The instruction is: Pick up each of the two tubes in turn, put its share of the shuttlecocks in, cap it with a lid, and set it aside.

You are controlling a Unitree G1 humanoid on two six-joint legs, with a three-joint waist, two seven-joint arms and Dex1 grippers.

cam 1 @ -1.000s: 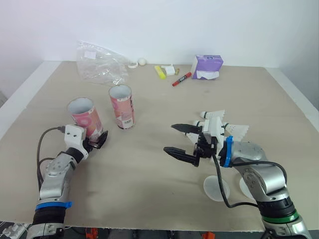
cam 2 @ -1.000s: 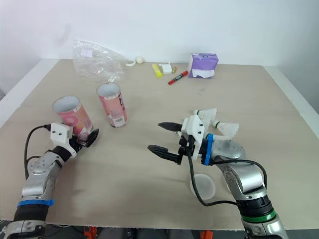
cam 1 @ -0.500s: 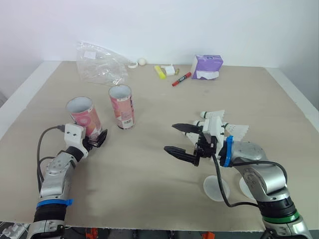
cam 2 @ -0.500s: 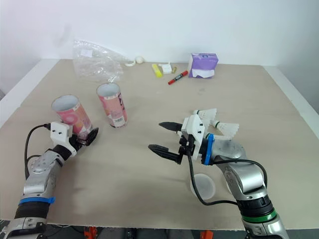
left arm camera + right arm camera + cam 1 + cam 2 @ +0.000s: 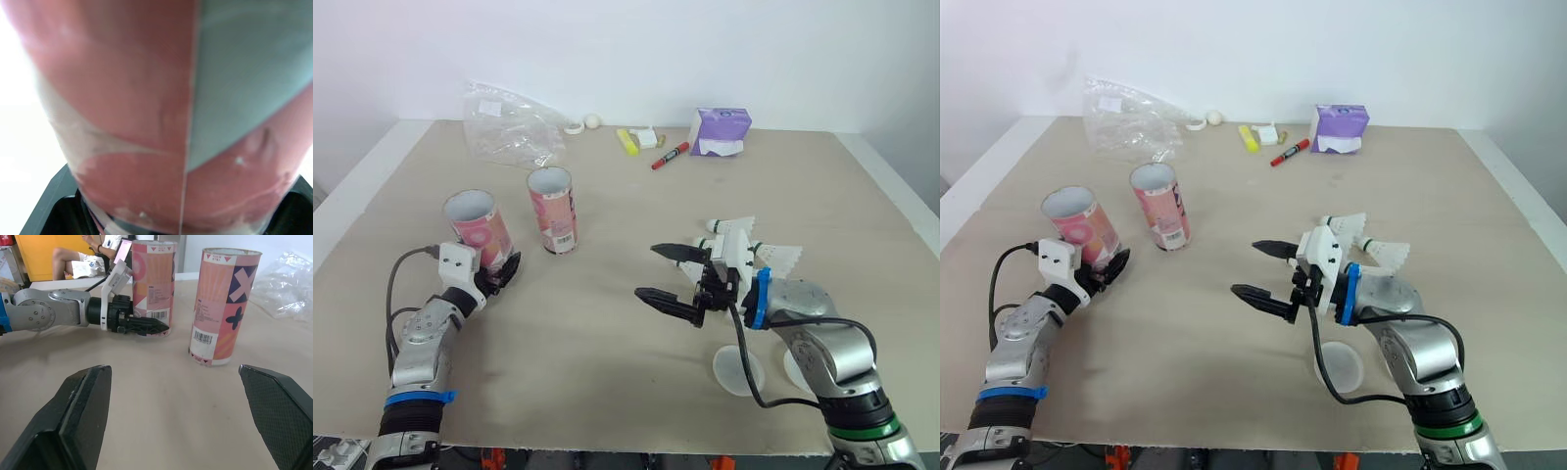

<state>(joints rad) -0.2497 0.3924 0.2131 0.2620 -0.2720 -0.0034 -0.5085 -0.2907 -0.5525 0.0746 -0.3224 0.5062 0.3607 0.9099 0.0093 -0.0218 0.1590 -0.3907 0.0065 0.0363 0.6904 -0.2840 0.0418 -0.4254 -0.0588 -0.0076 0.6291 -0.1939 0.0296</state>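
Clamped low on the near tube [image 5: 475, 230] with the left gripper [image 5: 507, 269], seemingly flush either side of its base. Squeeze firm, lift straight, avoid crushing what looks like thin card. Splayed wide and empty at the right gripper [image 5: 649, 271]; shuttlecocks [image 5: 744, 245] just behind its wrist.
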